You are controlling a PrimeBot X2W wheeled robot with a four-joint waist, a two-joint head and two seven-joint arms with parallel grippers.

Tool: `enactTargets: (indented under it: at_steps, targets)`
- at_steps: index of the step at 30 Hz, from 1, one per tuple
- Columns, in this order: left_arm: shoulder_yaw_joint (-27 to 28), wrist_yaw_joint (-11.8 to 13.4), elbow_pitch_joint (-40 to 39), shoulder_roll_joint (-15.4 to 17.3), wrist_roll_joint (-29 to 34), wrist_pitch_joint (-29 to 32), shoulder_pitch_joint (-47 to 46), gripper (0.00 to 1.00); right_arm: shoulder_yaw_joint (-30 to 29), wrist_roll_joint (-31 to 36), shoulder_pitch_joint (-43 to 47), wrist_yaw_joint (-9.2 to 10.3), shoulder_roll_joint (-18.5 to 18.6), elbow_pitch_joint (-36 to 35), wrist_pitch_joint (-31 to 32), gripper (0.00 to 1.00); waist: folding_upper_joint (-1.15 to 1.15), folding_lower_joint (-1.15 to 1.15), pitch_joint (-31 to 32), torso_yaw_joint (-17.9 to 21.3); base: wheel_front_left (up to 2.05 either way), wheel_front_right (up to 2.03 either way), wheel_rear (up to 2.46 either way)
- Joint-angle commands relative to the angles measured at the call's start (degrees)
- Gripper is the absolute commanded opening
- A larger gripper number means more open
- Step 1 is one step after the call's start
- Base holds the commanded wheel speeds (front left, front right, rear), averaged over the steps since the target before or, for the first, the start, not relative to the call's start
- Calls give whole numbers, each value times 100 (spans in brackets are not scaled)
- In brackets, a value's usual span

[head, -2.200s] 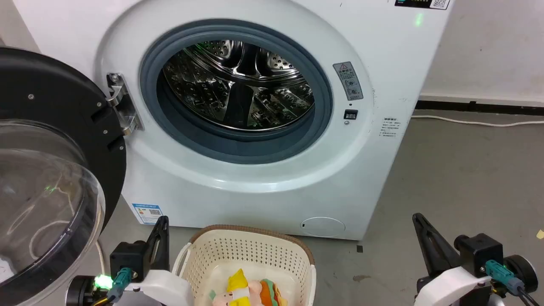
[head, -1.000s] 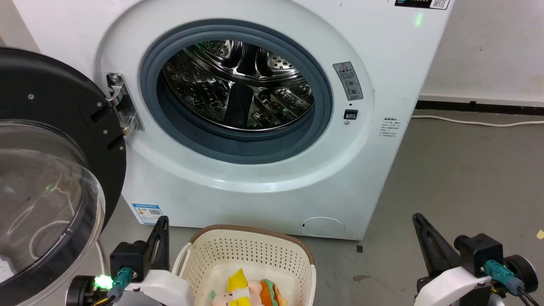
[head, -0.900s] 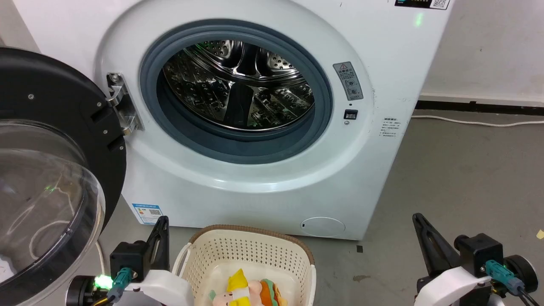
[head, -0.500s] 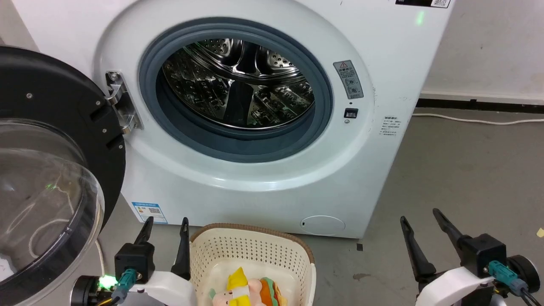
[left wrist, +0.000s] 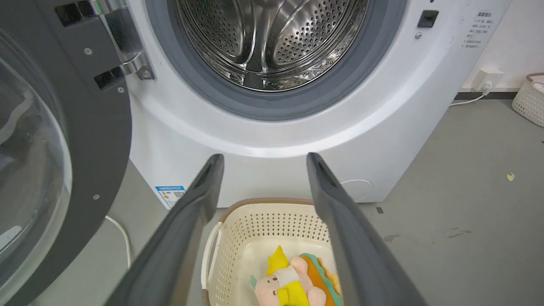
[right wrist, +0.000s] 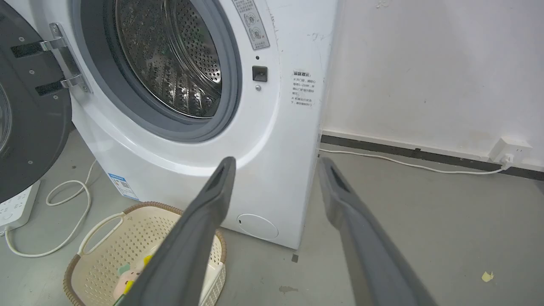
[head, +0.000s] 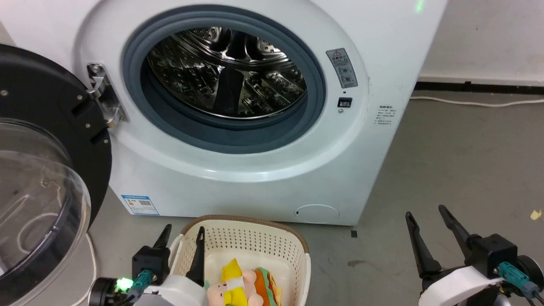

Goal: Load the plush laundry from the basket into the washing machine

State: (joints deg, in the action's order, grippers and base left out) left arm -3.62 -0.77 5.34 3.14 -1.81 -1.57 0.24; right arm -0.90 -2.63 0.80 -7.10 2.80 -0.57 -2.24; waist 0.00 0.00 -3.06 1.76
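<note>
The plush laundry [head: 240, 284], a pale pink figure with yellow parts joined to an orange hamburger, lies on the bottom of the basket [head: 255, 244], toward its near side. The basket stands on the grey floor [head: 450, 170] just in front of the washing machine [head: 255, 187]. The machine's black-rimmed door [head: 46, 127] is swung wide to the left, so the steel drum [head: 225, 72] is exposed inside its grey gasket [head: 221, 142].

The left gripper [head: 183, 228] sits at the basket's left rim with its jaws spread apart and gripping nothing. In the head view one finger stands outside the rim and the other over the inside, just left of the toy. The inner finger may be brushing the basket wall, but that is hard to judge. In the left wrist view the toy lies low between the two fingers, nearer the right one, and touches neither.

The right gripper [head: 425, 211] has its jaws open too. It is over bare floor to the right of the basket, well apart from the toy. A white cable [head: 467, 103] runs along the floor by the wall.
</note>
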Motion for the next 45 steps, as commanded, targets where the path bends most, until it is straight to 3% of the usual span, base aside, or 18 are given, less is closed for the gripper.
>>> enactTargets:
  at_steps: [1,18,45]
  targets:
    - [-66,-37,78,44,-48,-17,-132,100,-14,-58,18,-7,2,-13,-66,100,0,0,-58,37,0,0,0]
    - [-483,-144,1311,235,-577,162,-729,100,99,-154,-44,-13,3,-187,-268,100,0,0,-691,397,0,0,0]
    - [-1302,-312,3184,1038,-1229,484,-2093,100,69,-745,-318,-21,5,-546,-590,100,0,0,-2050,1077,0,0,0]
